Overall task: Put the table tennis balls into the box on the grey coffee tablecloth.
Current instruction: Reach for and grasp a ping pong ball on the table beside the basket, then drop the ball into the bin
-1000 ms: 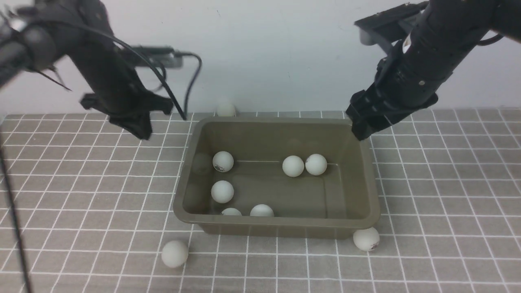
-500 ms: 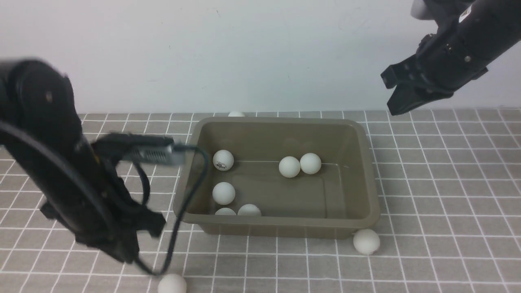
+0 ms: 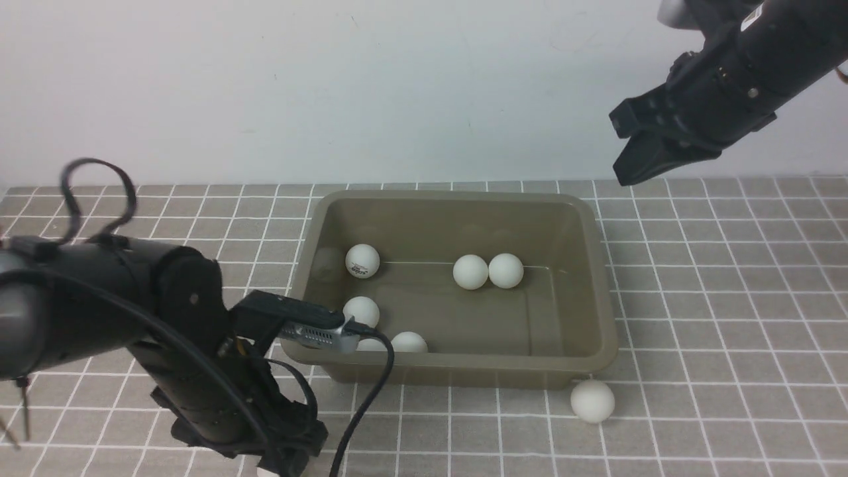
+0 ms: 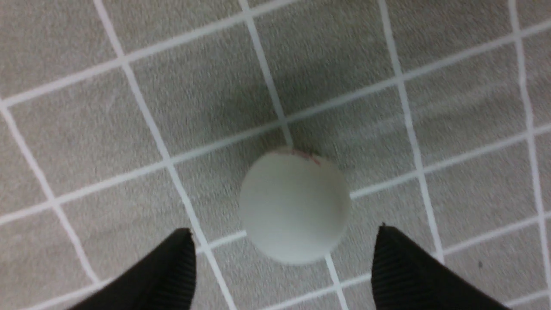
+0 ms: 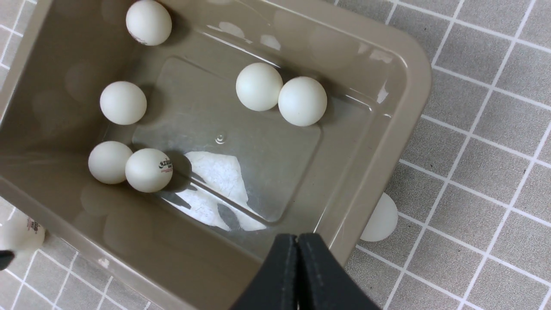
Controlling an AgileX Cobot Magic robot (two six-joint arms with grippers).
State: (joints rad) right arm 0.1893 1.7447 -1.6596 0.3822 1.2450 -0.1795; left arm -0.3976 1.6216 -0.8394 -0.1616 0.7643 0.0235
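Observation:
The olive-brown box stands mid-cloth on the grey coffee tablecloth and holds several table tennis balls. One ball lies on the cloth at the box's front right corner; it also shows in the right wrist view. My left gripper is low at the front left of the box. In the left wrist view it is open, with a ball on the cloth between its fingertips, untouched. My right gripper hangs shut and empty, high above the box's back right; its closed tips show over the box wall.
A plain white wall runs behind the cloth. My left arm's cable loops down in front of the box's front left corner. Open cloth lies to the right of the box.
My left arm swung from the box's back left down to its front left, over the loose ball. My right arm stayed roughly in place. The ball behind the box went out of sight.

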